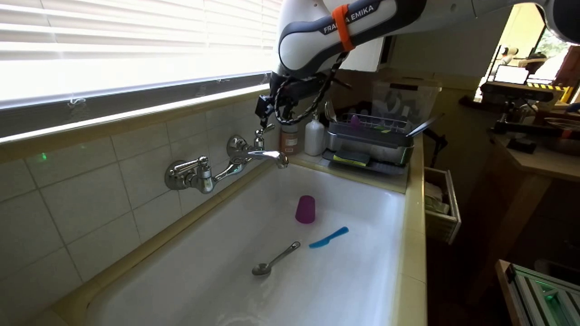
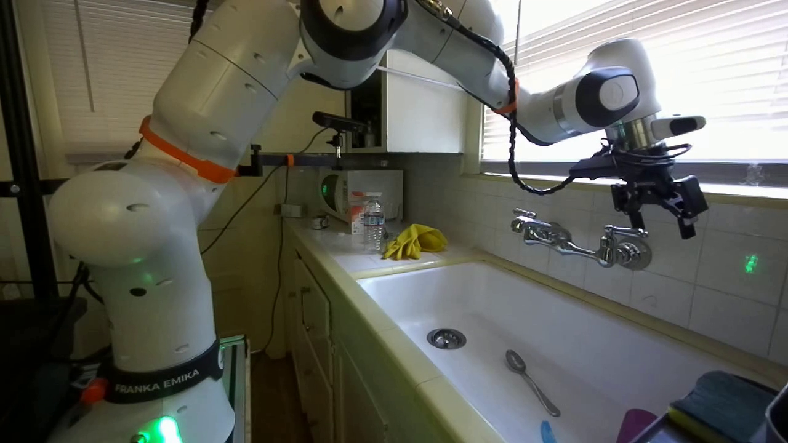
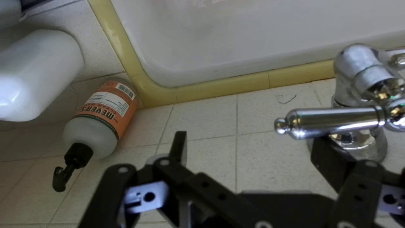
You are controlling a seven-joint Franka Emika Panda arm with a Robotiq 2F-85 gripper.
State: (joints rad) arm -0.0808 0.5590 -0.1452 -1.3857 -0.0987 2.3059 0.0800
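My black gripper [image 3: 252, 141] stands open by the tiled wall, its fingers wide apart and nothing held between them. In the wrist view one finger [image 3: 330, 155] overlaps the chrome faucet handle [image 3: 329, 123]; whether they touch I cannot tell. An exterior view has the gripper [image 2: 662, 226] close to that handle [image 2: 622, 232], high over the sink. Down in the white basin lie a purple cup [image 1: 305, 209], a blue knife [image 1: 329, 237] and a metal spoon [image 1: 276, 260]. An orange-labelled soap bottle [image 3: 104, 106] and a white bottle [image 3: 38, 74] stand at the sink's corner.
The faucet spout [image 1: 269, 156] juts from the wall over the basin. A dish rack [image 1: 369, 138] and a sponge [image 1: 351, 157] occupy the ledge beyond. Yellow gloves [image 2: 415, 241] and a water bottle [image 2: 373, 224] rest on the opposite counter. Window blinds [image 1: 136, 40] hang behind the arm.
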